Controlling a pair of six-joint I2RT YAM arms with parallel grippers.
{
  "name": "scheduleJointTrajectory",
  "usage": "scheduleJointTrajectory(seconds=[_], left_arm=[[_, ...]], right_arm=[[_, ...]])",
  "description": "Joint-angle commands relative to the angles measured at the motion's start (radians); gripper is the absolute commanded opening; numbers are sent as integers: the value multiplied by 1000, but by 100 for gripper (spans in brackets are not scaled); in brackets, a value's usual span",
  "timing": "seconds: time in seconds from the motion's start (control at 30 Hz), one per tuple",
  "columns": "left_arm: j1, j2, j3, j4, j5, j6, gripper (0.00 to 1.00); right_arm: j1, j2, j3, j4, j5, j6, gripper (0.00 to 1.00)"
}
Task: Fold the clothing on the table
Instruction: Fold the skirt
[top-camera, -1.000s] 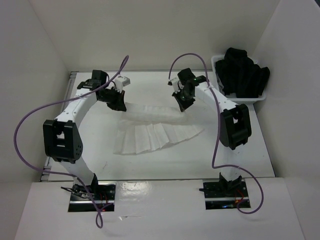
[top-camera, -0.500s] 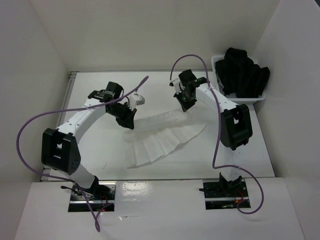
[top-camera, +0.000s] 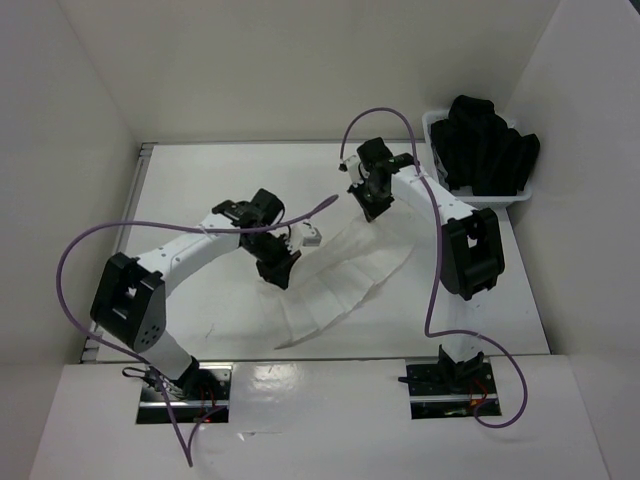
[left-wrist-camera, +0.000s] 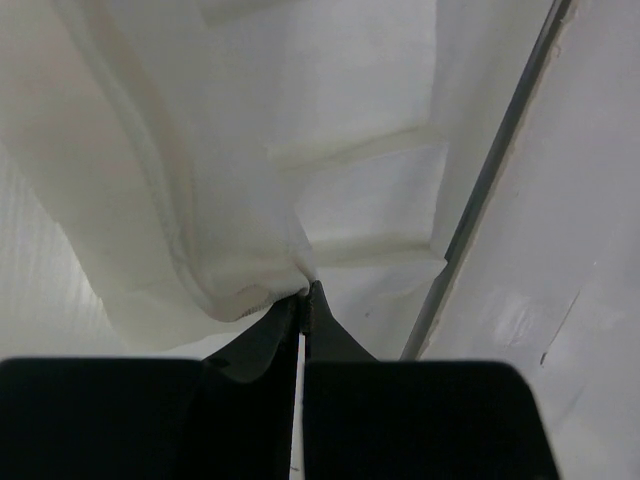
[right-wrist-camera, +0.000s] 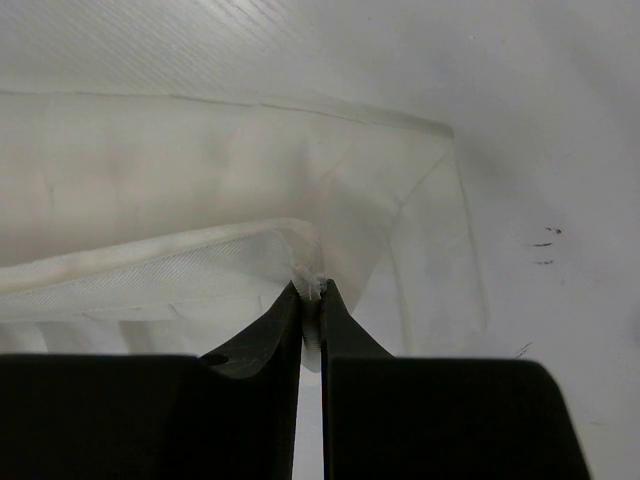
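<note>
White clothing (top-camera: 335, 280) sags in an arc between the left gripper (top-camera: 281, 276) and right gripper (top-camera: 374, 211), each clamped tight onto its edge.

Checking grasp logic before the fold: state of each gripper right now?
Left gripper: closed, pinching the clothing.
Right gripper: closed, pinching the clothing.

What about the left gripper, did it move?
Yes. The left gripper, shut on the clothing, moved rightward and toward the near edge, away from the left rail.
</note>
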Motion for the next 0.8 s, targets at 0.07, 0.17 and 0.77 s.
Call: scheduleJointTrajectory(seconds=[0.07, 0.17, 0.77], left_arm=[[-89, 52, -17, -56, 33, -12, 6], [-141, 76, -26, -56, 51, -12, 20], [-227, 101, 173, -133, -25, -13, 82]], right_arm=[[-22, 3, 47, 49, 90, 2, 0], [-22, 3, 47, 49, 90, 2, 0], [-22, -40, -27, 58, 128, -13, 10]])
